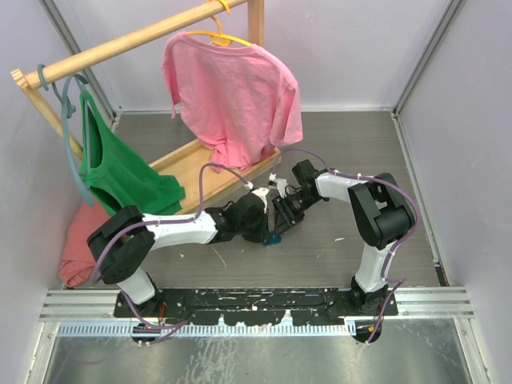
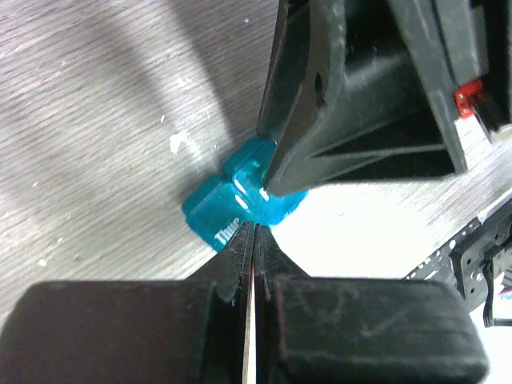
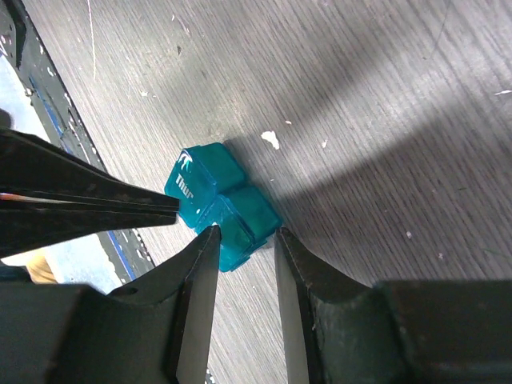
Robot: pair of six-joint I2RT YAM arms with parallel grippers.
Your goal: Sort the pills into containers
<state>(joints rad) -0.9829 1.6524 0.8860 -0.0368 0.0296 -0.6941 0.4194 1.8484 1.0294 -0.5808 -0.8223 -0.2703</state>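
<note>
Teal container (image 3: 222, 204) resting mid-scene on the surface (image 3: 360, 120). We read the right end effector (image 3: 246, 234), fingers narrow around one cell, as steadying it, while the left end effector (image 2: 254, 234), fully closed to a wedge, meets its edge, probably to pry it open

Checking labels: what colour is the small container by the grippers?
The container is teal-blue, clearest in the right wrist view.

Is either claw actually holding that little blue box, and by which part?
The right gripper pinches the teal container across the sides of one end. The left gripper, shut, grips nothing; its tips merely meet the other end, marked Thur.
</note>
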